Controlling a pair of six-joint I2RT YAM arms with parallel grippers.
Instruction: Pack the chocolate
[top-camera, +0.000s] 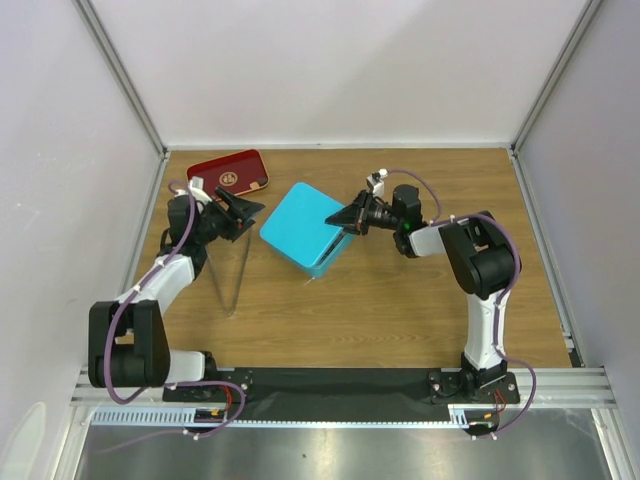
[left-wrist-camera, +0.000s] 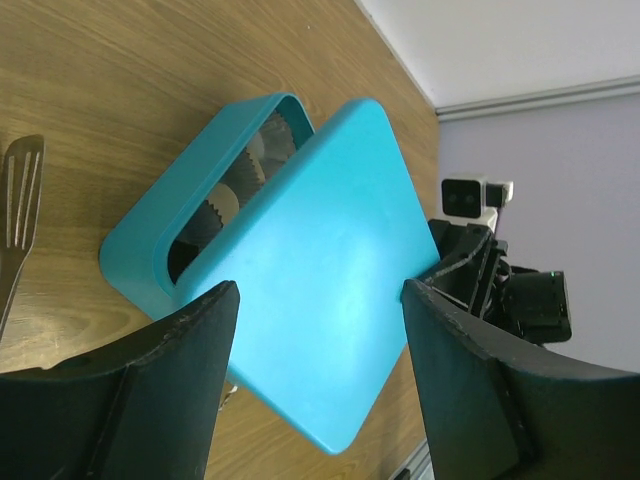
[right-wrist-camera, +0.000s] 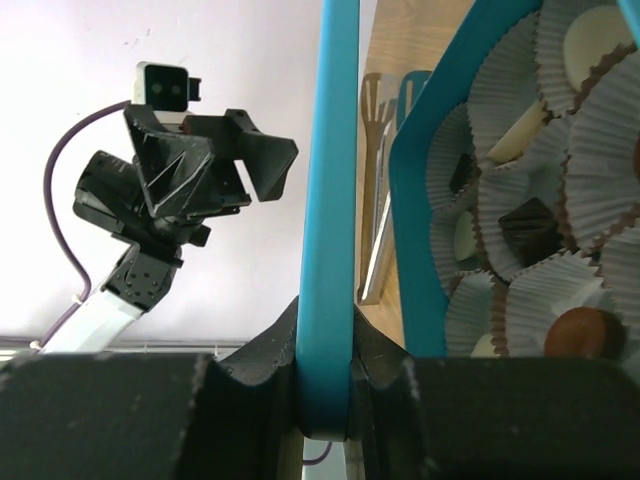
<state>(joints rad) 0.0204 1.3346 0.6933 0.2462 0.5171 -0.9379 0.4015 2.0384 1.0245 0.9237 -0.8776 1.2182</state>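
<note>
Chocolate (right-wrist-camera: 527, 232) in paper cups (right-wrist-camera: 600, 130) inside teal box (left-wrist-camera: 150, 225), mid-counter toward far edge. Right gripper (right-wrist-camera: 327, 400) pinches lid (left-wrist-camera: 330, 290) by its edge, tilted over box, presumably to close it. Left gripper (top-camera: 243, 209) fingers spread, facing lid, likely ready to steady it.

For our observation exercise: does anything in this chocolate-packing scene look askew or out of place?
The teal lid, pinched at its edge by the right claw, is tilted and offset over the teal box, leaving paper cups and chocolate exposed. Nothing looks spilled.
</note>
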